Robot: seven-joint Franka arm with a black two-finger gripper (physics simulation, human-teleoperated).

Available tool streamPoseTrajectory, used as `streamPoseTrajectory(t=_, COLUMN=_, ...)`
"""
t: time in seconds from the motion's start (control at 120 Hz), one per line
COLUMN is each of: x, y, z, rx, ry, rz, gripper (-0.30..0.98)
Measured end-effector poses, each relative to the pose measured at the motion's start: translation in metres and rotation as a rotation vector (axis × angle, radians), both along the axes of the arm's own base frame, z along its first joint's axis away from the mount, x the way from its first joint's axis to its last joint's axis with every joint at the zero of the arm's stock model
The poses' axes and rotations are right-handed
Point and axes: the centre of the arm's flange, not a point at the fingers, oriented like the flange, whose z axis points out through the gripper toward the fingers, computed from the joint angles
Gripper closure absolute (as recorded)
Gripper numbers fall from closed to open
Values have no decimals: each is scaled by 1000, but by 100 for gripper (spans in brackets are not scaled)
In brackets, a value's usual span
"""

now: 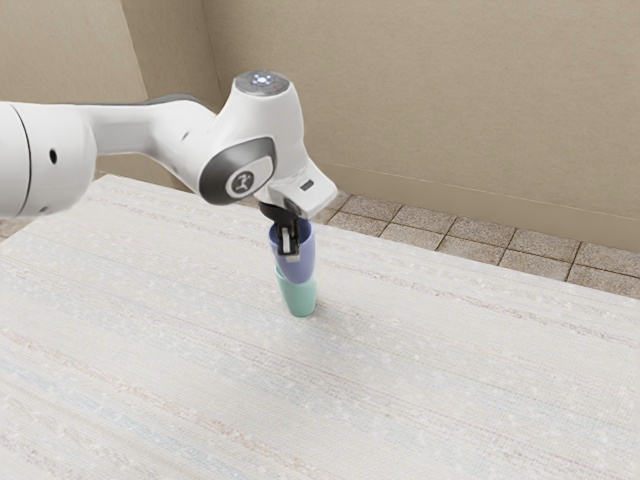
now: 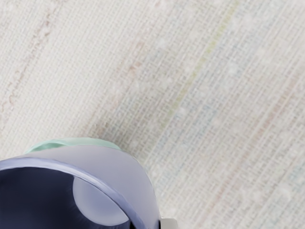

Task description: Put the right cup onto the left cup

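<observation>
My gripper (image 1: 289,243) is at the rim of the purple cup (image 1: 299,264), shut on the cup's wall. In the wrist view, the purple cup (image 2: 121,167) shows its dark open mouth, with parts of the fingers at the lower edge, on either side of the wall. Directly below it in the exterior view stands the teal cup (image 1: 300,300), upright on the table. The purple cup's base overlaps the teal cup's top; whether it rests inside cannot be told. A strip of the teal cup's rim (image 2: 81,141) shows past the purple cup in the wrist view.
A pale, streaked tabletop (image 1: 420,380) extends around the cups. Beyond its far edge lie a tiled floor (image 1: 480,240) and a beige wall (image 1: 430,100). The arm reaches in above the table from the exterior view's left.
</observation>
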Motion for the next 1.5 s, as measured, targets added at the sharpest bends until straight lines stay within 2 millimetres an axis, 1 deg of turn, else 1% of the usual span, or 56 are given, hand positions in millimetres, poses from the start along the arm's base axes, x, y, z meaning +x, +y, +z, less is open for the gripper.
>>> streamPoseTrajectory(t=0.108, x=-3, y=12, z=-2, rx=23, ry=18, rz=16, gripper=79)
streamPoseTrajectory(t=0.183, x=-3, y=16, z=-4, rx=42, ry=26, rz=19, gripper=79)
streamPoseTrajectory(t=0.258, x=0, y=17, z=-3, rx=65, ry=25, rz=14, gripper=79)
streamPoseTrajectory(t=0.4, x=11, y=14, z=-1, rx=106, ry=20, rz=3, gripper=79)
streamPoseTrajectory(t=0.767, x=44, y=7, z=-20, rx=153, ry=36, rz=-8, gripper=79)
streamPoseTrajectory(t=1.025, x=52, y=8, z=-43, rx=164, ry=67, rz=-13, gripper=79)
streamPoseTrajectory(t=1.133, x=53, y=10, z=-47, rx=163, ry=72, rz=-11, gripper=79)
streamPoseTrajectory(t=1.217, x=53, y=11, z=-46, rx=159, ry=74, rz=-10, gripper=61)
streamPoseTrajectory(t=1.342, x=52, y=12, z=-36, rx=151, ry=64, rz=-10, gripper=35)
streamPoseTrajectory(t=1.417, x=51, y=12, z=-29, rx=147, ry=57, rz=-11, gripper=25)
streamPoseTrajectory(t=1.5, x=49, y=13, z=-19, rx=139, ry=48, rz=-8, gripper=17)
